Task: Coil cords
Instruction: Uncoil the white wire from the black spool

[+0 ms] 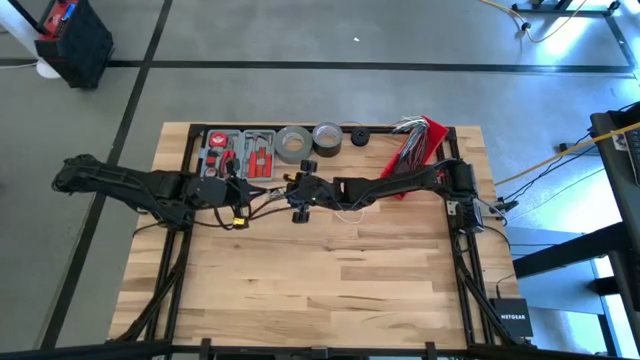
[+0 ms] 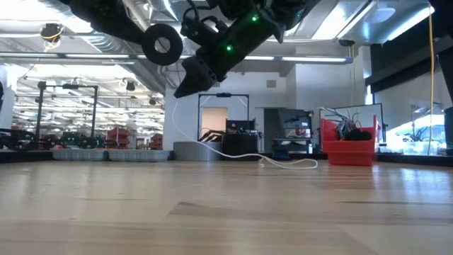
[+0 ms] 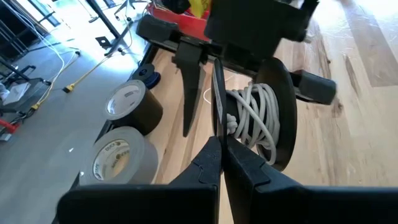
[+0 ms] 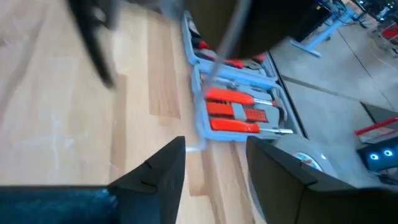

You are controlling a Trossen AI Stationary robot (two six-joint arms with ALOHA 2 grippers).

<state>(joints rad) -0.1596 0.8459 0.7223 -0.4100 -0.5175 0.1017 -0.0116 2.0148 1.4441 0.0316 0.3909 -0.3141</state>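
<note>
While both arms meet above the middle of the surface [image 1: 300, 290], the left claw [image 3: 221, 149] is pressed together, pinching the black puck's rim. Just ahead, white cord [image 3: 255, 118] is wound around the round black puck [image 3: 280, 118] (its loose tail [image 2: 241, 152] trails down onto the wood). The right claw [image 4: 214, 162] hangs spread nearby.

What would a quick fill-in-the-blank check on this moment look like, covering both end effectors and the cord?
1. The left end effector is ____.
2. The white cord is wound on a black ____.
3. The right end effector is ____, holding nothing.
4. The tool case holds tools with ____ handles.

Missing words: shut; puck; open; red
</note>
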